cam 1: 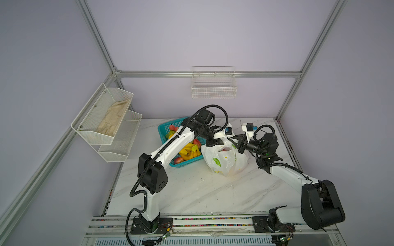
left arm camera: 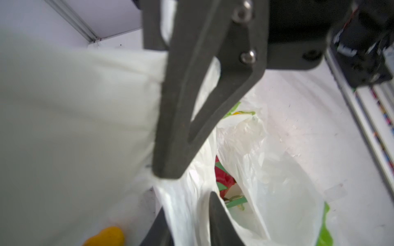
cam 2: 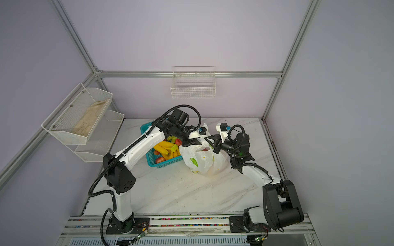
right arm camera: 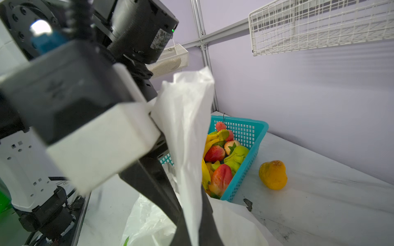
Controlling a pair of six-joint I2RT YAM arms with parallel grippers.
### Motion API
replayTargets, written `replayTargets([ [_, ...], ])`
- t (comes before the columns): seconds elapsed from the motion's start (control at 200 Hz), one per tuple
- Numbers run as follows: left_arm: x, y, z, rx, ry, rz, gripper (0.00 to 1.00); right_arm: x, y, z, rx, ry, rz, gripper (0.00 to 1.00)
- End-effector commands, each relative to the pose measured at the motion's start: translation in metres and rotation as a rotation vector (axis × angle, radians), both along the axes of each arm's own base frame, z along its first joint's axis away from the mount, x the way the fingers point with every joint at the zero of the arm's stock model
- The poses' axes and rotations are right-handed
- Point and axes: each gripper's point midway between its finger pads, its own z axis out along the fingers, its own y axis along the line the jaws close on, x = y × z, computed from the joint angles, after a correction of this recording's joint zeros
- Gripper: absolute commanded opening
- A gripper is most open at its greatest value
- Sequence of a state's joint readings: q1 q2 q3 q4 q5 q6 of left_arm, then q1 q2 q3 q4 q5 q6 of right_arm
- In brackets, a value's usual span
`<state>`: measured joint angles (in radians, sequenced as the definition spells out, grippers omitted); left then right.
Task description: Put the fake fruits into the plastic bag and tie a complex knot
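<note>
From my console the bag (cam 1: 221, 161) sits on the desk (cam 1: 191, 191) just right of centre in both top views, right against the teal basket (cam 1: 177, 123), with both arms meeting over its mouth. The right gripper (right arm camera: 193, 221) is clenched on a white handle strip (right arm camera: 187, 127), which rises taut between its jaws up the middle of the right wrist view. The left gripper (left arm camera: 187, 204) has its jaws parted at the bottom of its own wrist view, with bag film lying loosely between them, so I read it as released rather than pinching. Something red (left arm camera: 223, 177) shows inside the bag's mouth, but most of the fruits (cam 1: 188, 152) lie in the basket, and one orange fruit (right arm camera: 273, 174) sits loose on the desk at the right of the right wrist view. What worries me is the single hold: if I pull that strip harder, the thin film may stretch or tear, or the bag may tip and spill. The two grippers are almost touching, so a careless move could knock them together or snag the film on the open jaws. Tying now would also shut out the fruit that is not yet bagged.
</note>
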<state>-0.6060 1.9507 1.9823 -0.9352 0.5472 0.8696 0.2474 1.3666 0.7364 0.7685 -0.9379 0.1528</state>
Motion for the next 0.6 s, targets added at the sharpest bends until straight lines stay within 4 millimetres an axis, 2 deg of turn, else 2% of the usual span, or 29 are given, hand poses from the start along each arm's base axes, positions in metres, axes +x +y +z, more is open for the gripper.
replayTargets([
  [0.0,-0.001,0.007,0.057,-0.150,-0.043,0.035,0.40,-0.007,0.000,0.002,-0.006,-0.020,0.010,0.01],
  [0.16,-0.006,0.011,0.085,-0.323,0.014,0.038,0.68,-0.014,0.003,0.002,-0.016,-0.020,0.035,0.00],
  [0.235,-0.009,0.006,0.100,-0.403,0.056,0.025,0.73,-0.017,0.006,0.000,-0.019,-0.020,0.051,0.00],
  [0.325,-0.011,-0.002,0.116,-0.467,0.113,-0.004,0.74,-0.018,0.009,-0.003,-0.025,-0.017,0.059,0.00],
  [0.47,-0.011,-0.014,0.131,-0.517,0.188,-0.035,0.74,-0.019,0.013,-0.005,-0.026,-0.009,0.064,0.00],
  [0.52,-0.010,-0.018,0.132,-0.521,0.189,-0.035,0.70,-0.019,0.014,-0.006,-0.027,-0.007,0.065,0.00],
  [0.595,-0.009,-0.021,0.132,-0.522,0.194,-0.033,0.59,-0.019,0.014,-0.006,-0.029,-0.005,0.062,0.01],
])
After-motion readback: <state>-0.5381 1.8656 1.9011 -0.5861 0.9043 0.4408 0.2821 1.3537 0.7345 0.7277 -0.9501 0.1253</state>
